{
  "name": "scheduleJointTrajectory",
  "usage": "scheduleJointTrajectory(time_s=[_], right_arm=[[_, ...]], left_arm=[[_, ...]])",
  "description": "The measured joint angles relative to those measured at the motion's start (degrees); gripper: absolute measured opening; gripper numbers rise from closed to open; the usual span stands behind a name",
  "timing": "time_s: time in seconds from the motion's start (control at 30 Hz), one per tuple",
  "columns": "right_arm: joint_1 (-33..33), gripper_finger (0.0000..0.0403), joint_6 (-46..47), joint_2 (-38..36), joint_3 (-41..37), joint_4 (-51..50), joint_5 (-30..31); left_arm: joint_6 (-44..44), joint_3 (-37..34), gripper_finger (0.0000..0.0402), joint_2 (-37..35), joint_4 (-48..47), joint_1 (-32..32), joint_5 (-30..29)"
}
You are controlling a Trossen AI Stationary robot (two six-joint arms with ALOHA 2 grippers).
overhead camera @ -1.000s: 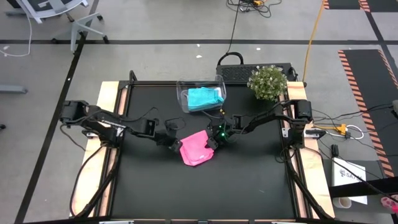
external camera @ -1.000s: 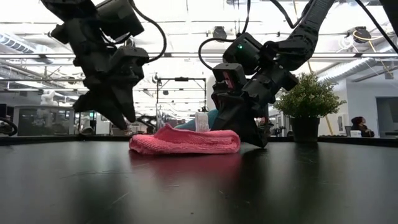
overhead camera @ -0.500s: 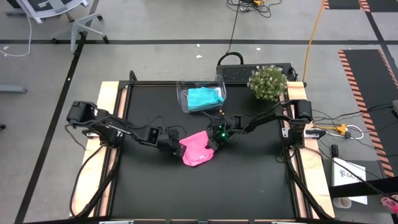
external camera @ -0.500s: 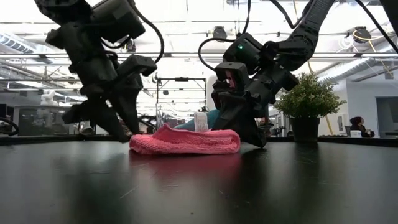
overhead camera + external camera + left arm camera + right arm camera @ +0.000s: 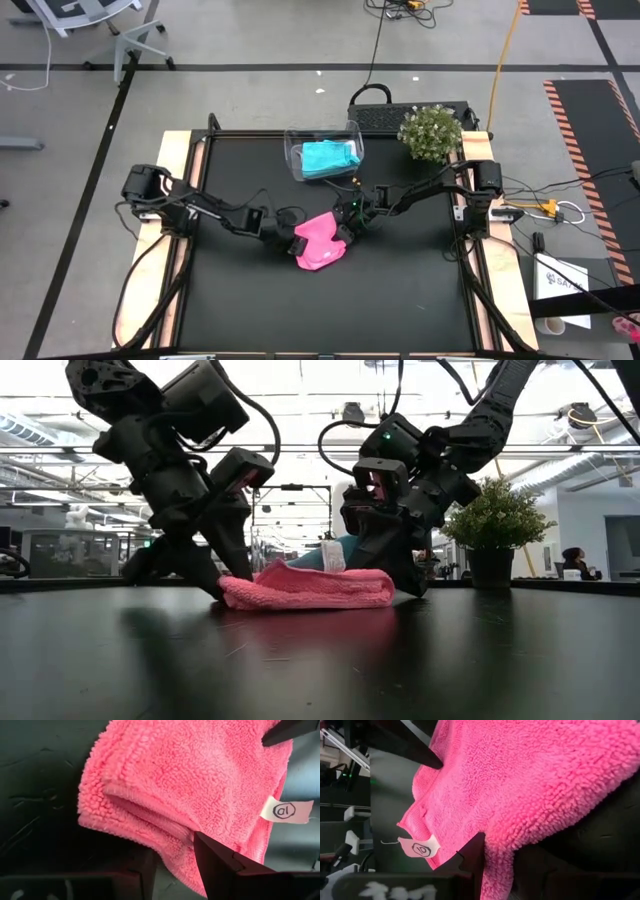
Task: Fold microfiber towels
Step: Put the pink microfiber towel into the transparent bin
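The pink microfiber towel (image 5: pixel 320 241) lies folded on the black table, its white tag (image 5: pixel 286 810) toward the near side. My left gripper (image 5: pixel 288 232) is at the towel's left end, open, with that end's folded edge between its fingers. My right gripper (image 5: pixel 344 227) is at the towel's right end, shut on it. A teal towel (image 5: pixel 329 157) lies in the clear tub (image 5: pixel 296 160) at the back. My left gripper takes the folded left edge (image 5: pixel 170 840) of the pink towel between its open fingers, one fingertip (image 5: pixel 207 847) against the pile. It slants down from the table's left. The towel lies flat on the table. My right gripper pinches the towel's right end (image 5: pixel 502 862) between its two fingers, slanting down from the table's right. That end sits low at the table (image 5: pixel 385 588), with the rest of the towel lying flat.
A small potted plant (image 5: pixel 430 133) stands at the back right corner. The tub sits just beyond the two grippers. The near half of the black table (image 5: pixel 330 310) shows only its mat. Cables run along both arms.
My left gripper has come down and toward the table's right, rolling at the wrist, until its fingers reached the pink towel's left end. That end has been nudged a little to the right.
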Motion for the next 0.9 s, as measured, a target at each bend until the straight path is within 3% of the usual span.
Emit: scheduleJointTrajectory(time_s=[0.37, 0.63, 0.77, 0.9], right_arm=[[0.0, 0.0084, -1.4, 0.0, 0.0, -0.2, 0.0], [0.0, 0.0084, -1.3, 0.0, 0.0, 0.1, 0.0], [0.0, 0.0079, -1.2, -0.1, 0.0, 0.0, 0.0], [0.0, 0.005, -1.3, -0.1, 0.0, -0.1, 0.0]], left_arm=[[2.4, 0.0, 0.0134, 0.1, -1.1, 2.9, 4.3], [3.0, -0.1, 0.0134, 0.1, -1.5, 3.3, -4.6], [3.1, -0.1, 0.0134, 0.2, -1.3, 3.6, -5.0], [3.3, -0.1, 0.0134, 0.2, -1.3, 3.3, -5.1]])
